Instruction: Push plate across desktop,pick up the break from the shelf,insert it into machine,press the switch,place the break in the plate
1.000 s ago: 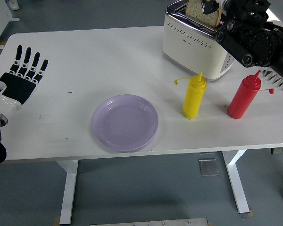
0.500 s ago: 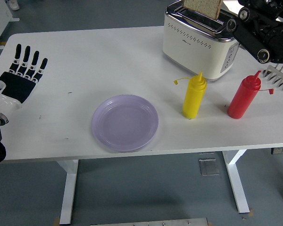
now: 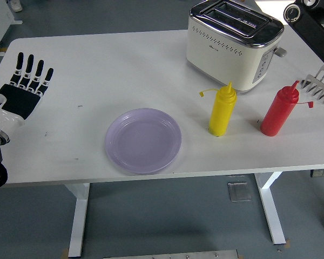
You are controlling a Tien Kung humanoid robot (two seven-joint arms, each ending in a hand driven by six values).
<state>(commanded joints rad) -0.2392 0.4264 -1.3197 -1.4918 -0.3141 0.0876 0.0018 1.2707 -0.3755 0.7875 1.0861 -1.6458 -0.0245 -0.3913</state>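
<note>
Plate (image 3: pixel 143 140): pale lilac, round, shallow, empty, flat on white table, near front edge, slightly left of centre.

Toaster (image 3: pixel 232 44): cream body, chrome top, two slots, at 1 o'clock from plate, well apart, at table's far edge. Lever (image 3: pixel 280 52) on right end. No bread visible above slots.

Shelf (image 3: pixel 319 89): metal-pronged, at right edge, 3 o'clock from plate.

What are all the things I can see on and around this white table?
table: one, white, fills the view
toaster: one, cream with metal top, far right of the table
yellow bottle: one, in front of the toaster
red bottle: one, right of the yellow bottle
plate: one, pale purple, near the front edge
metal rack: one, silver, at the right edge
left hand: one, black, flat at the left edge, fingers spread
right arm: one, black, top right corner
</note>
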